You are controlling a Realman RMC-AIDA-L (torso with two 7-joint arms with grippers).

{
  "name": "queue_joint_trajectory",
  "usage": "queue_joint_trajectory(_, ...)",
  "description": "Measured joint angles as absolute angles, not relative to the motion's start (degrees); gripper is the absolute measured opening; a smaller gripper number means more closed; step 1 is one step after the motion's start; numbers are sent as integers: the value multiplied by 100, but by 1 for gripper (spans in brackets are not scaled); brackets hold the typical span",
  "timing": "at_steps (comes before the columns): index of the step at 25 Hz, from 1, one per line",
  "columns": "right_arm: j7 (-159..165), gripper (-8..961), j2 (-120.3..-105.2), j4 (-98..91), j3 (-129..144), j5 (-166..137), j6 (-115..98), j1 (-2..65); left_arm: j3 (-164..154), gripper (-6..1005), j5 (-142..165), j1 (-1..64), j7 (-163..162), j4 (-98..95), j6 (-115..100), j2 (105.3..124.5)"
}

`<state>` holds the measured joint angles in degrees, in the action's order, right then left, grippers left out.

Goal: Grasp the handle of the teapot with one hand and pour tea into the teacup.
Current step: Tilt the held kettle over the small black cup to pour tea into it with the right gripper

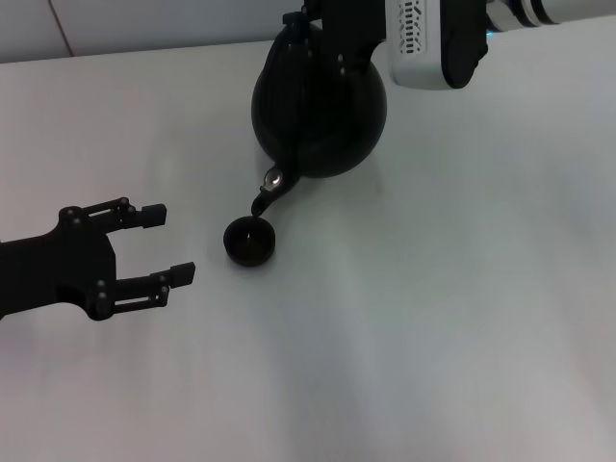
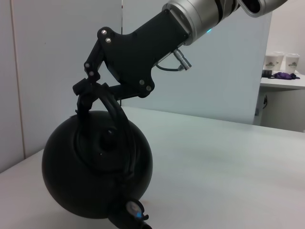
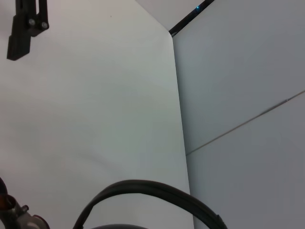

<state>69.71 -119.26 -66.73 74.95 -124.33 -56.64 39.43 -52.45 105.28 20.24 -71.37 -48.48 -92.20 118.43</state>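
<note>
teapot [image 1: 322, 111] tipped forward at the table's far side, spout right above the teacup [image 1: 249, 241] | handle [image 2: 114, 114] pinched between the right gripper [image 2: 88, 93] fingers | left gripper [image 1: 154, 245] low beside the cup, jaws spread, holding nothing | white table [image 1: 433, 318] | paper cups [image 2: 279, 59] on a far shelf

No text can be read with certainty in these pictures. In the head view, at the upper right, the white arm housing [image 1: 431, 38] carries a dark printed marking, but its letters are not legible. In the left wrist view, at the far right, two paper cups [image 2: 281, 61] show a dark logo, also unreadable.
</note>
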Motion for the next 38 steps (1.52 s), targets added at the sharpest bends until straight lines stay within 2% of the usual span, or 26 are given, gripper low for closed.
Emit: queue_joint_trajectory(38, 6970, 102, -11927, -6671, 7872, -12656, -5510, 4108, -5229, 779, 10529, 2066, -6987, -4702, -9071, 11837)
